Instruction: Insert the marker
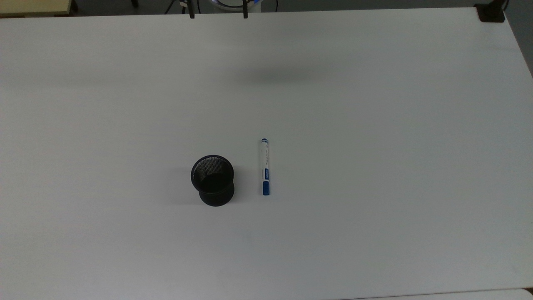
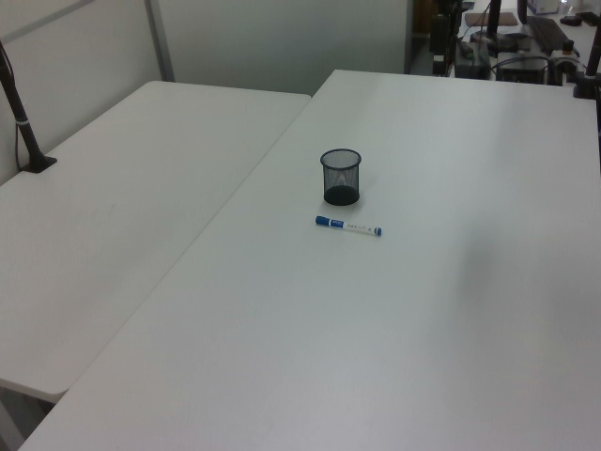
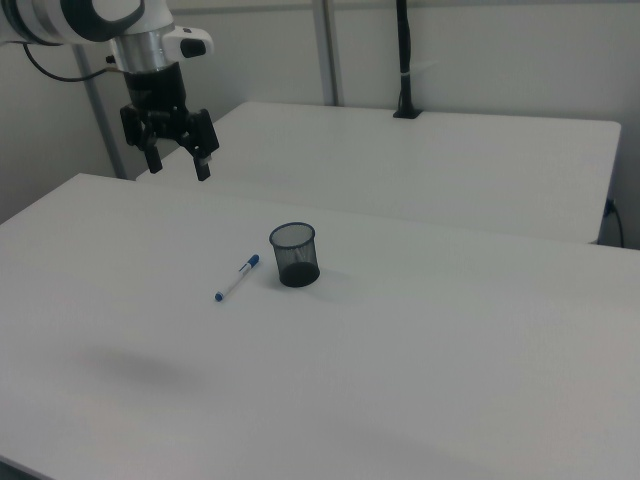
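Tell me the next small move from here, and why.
Probably bring the open pincer down over the marker and line its fingers up across the barrel. The marker lies flat on the white table, apart from the upright black mesh cup, while the pincer hangs high above the table, holding nothing.

- The marker's (image 1: 265, 167) label print is too small to read in the top view.
- The Franka arm (image 3: 90, 20) is cut off by the right view's top-left corner.
- The gripper fingers (image 1: 191, 12) are cut off at the top view's upper edge.
- The mesh cup's (image 1: 212, 180) inner floor is dark and indistinct.
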Available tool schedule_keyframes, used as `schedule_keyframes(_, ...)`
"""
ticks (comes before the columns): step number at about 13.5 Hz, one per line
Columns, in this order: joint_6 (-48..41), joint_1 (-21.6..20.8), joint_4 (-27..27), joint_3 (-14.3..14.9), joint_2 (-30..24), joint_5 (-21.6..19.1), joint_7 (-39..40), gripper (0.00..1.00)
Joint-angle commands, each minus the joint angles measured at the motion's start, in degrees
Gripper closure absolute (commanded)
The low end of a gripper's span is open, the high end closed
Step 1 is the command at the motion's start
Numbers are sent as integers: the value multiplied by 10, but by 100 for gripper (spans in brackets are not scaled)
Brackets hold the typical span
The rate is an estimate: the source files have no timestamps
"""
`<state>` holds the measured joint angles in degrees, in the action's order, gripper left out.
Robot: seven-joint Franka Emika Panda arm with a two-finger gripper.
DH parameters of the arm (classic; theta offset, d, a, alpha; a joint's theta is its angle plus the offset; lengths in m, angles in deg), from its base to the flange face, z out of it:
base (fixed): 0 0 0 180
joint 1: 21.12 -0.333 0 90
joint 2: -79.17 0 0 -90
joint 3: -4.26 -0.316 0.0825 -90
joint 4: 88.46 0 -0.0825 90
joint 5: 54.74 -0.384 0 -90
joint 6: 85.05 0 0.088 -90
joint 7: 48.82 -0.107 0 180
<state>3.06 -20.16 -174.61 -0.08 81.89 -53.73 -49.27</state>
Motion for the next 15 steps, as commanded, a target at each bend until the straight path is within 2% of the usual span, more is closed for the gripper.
schedule_keyframes(1,1,-3,-3,3,1,28,19,0)
schedule_keyframes(7,5,-4,-2,3,4,27,20,0)
schedule_keyframes(10,40,-4,-2,3,14,23,19,0)
schedule_keyframes(15,130,-9,-3,0,81,22,10,0)
